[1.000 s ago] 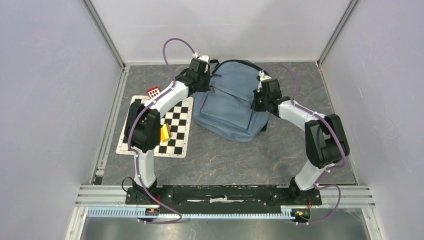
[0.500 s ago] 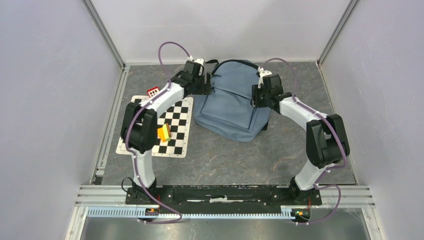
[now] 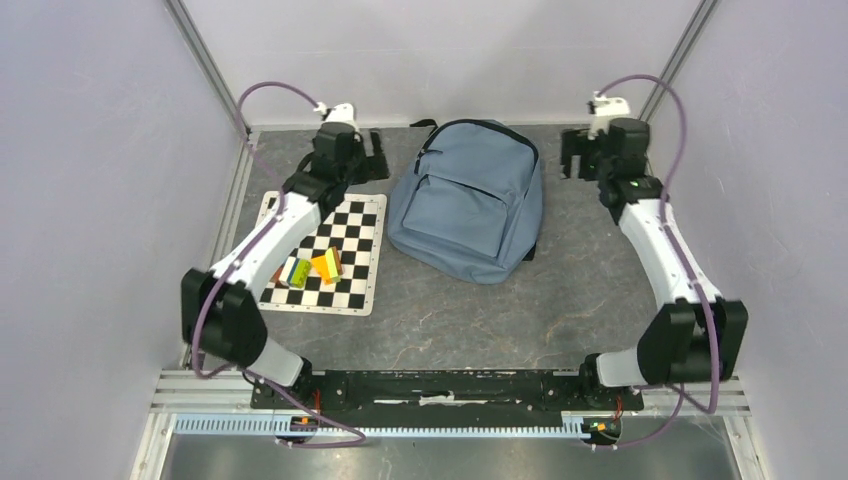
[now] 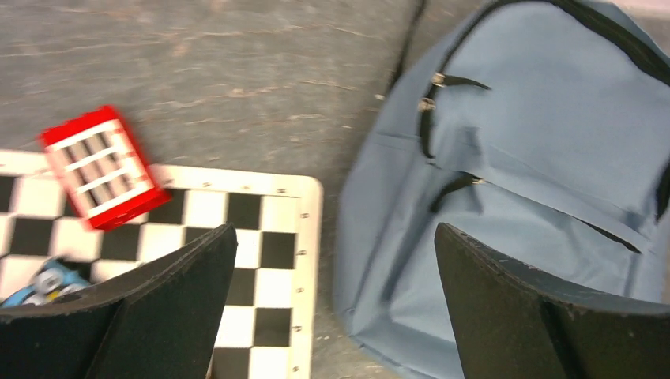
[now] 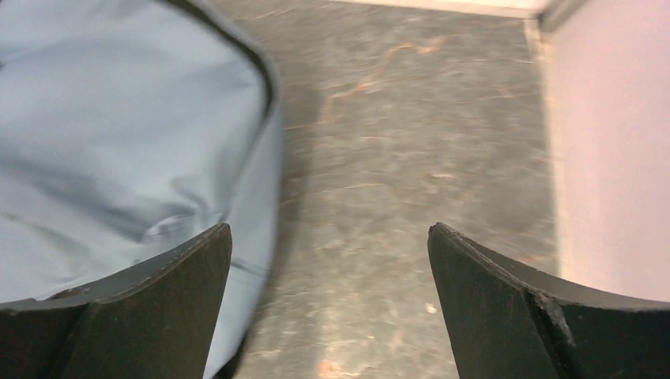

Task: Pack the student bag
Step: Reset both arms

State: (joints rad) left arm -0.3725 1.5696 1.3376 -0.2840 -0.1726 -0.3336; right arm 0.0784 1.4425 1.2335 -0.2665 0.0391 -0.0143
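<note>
Both the left pincer (image 3: 374,157) and right pincer (image 3: 570,155) gape wide, empty, flanking the student bag (image 3: 465,200).

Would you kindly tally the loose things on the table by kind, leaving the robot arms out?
Student bag: 1
Checkered board: 1
Small pieces on the board: at least 4 (red piece, blue piece, orange piece, multicoloured piece)
Total: at least 6
</note>
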